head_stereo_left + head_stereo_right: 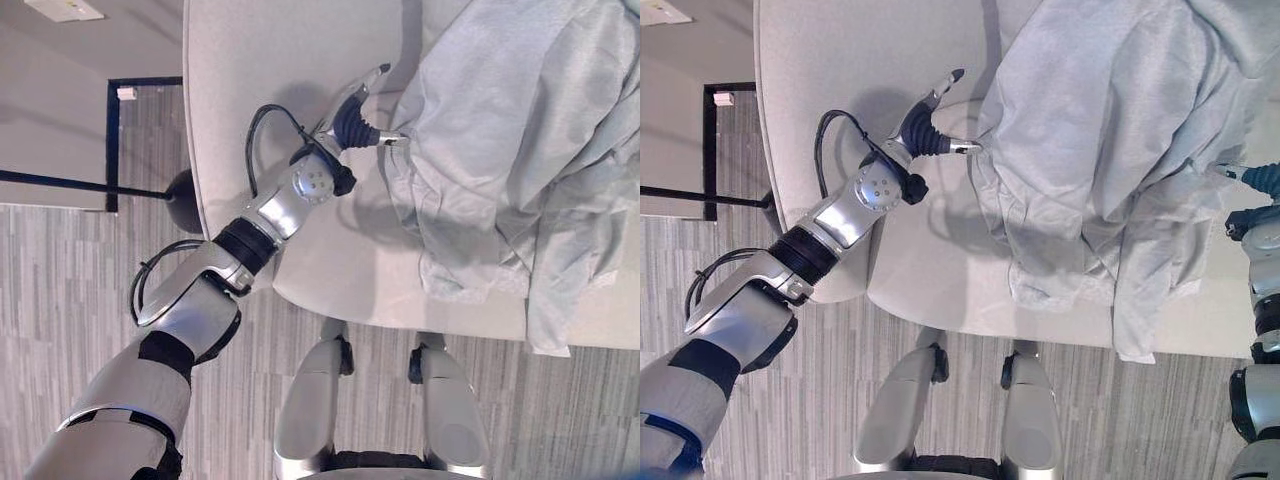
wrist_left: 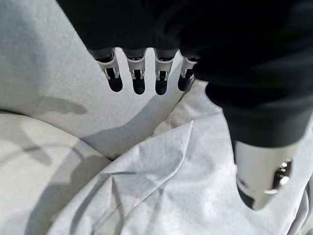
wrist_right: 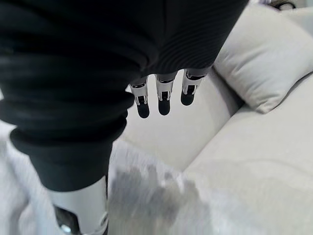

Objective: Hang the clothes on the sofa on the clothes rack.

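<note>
While nothing had yet been lifted, still at the very start of the task. Pale grey clothes [image 1: 510,150] heaped and rumpled on the light sofa [image 1: 270,60], spread across the seat and up against the backrest, one edge trailing over the front of the seat toward the striped floor [image 1: 90,270]. Left robot hand [image 1: 358,108] reached out over the sofa seat at the near edge of the heap, fingers [image 2: 138,81] straight and spread apart, thumb just touching or nearly touching the cloth, gripping nothing. Right robot hand [image 1: 1258,180] held at the far side of the same heap, fingers [image 3: 164,100] straight and apart above the cloth and a sofa cushion [image 3: 259,63], holding nothing. A thin dark pole [image 1: 80,185] on a round base beside the sofa, possibly part of the clothes rack, hard to tell. Judged remaining: grasping the clothes, lifting them clear, carrying them over, hanging them up.
</note>
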Controlling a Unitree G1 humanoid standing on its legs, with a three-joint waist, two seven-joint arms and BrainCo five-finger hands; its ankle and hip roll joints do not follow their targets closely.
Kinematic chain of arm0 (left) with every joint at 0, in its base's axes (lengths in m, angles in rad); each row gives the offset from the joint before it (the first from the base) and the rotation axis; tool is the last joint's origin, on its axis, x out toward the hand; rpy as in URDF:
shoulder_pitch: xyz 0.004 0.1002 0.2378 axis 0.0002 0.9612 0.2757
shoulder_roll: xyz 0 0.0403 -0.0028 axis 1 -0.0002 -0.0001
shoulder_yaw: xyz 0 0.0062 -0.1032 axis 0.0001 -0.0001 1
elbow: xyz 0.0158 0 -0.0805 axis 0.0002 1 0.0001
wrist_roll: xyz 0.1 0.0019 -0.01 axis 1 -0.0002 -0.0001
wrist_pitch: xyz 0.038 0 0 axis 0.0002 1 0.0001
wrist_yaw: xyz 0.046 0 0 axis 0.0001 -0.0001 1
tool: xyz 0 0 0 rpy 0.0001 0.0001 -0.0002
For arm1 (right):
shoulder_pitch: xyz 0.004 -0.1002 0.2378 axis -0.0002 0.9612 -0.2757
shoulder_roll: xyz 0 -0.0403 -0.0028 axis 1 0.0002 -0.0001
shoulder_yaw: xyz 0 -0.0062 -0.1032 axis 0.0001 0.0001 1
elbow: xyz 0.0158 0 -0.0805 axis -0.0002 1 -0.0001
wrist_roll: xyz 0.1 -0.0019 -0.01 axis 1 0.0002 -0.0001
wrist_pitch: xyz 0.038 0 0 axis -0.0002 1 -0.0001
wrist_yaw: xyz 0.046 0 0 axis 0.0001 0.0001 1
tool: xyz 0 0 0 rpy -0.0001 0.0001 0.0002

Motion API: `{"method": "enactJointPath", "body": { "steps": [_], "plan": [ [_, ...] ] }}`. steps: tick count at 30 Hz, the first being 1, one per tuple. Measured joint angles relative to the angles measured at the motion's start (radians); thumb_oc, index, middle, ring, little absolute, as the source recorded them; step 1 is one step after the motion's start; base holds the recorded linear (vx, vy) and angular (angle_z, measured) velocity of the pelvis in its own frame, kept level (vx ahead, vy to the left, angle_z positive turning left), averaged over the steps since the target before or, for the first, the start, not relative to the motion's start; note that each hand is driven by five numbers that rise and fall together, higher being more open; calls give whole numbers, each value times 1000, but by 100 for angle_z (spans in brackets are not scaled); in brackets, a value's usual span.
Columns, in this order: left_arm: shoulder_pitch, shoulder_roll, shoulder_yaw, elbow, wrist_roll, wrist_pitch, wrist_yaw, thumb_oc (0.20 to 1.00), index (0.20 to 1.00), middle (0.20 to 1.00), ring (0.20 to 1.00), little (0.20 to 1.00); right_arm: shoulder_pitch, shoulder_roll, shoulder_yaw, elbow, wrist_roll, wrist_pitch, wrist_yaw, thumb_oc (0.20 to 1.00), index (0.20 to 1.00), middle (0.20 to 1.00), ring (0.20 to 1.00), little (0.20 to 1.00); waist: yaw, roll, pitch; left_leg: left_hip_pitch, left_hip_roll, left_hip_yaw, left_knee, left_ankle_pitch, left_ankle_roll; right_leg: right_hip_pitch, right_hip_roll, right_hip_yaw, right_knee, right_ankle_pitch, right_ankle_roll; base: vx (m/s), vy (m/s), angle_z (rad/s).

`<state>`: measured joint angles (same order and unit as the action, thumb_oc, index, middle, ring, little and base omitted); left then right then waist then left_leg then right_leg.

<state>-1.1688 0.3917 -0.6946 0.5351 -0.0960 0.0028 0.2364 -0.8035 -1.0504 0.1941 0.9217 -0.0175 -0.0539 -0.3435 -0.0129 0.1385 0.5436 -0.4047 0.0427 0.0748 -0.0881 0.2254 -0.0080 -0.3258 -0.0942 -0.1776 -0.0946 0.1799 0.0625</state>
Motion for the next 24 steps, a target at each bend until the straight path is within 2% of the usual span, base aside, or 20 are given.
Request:
{"method": "enactJointPath", "body": {
  "steps": [9, 24],
  "plan": [
    [-22, -28, 20, -72, 5, 3, 17, 1000, 1000, 1000, 1000, 1000, -125, 2, 83, 188, 23, 1, 2, 1000, 1000, 1000, 1000, 1000, 46, 2, -1, -20, -3, -10, 0, 2, 3, -15, -1, -6, 0, 0, 0, -1, -6, 1],
    [-22, -26, 27, -72, 8, 3, 23, 1000, 1000, 1000, 1000, 1000, -126, 2, 83, 186, 39, 1, 5, 1000, 1000, 1000, 1000, 1000, 46, 2, -1, -20, -3, -10, 0, 3, 4, -15, -1, -6, 0, 0, 0, 0, 0, 0]
  ]
}}
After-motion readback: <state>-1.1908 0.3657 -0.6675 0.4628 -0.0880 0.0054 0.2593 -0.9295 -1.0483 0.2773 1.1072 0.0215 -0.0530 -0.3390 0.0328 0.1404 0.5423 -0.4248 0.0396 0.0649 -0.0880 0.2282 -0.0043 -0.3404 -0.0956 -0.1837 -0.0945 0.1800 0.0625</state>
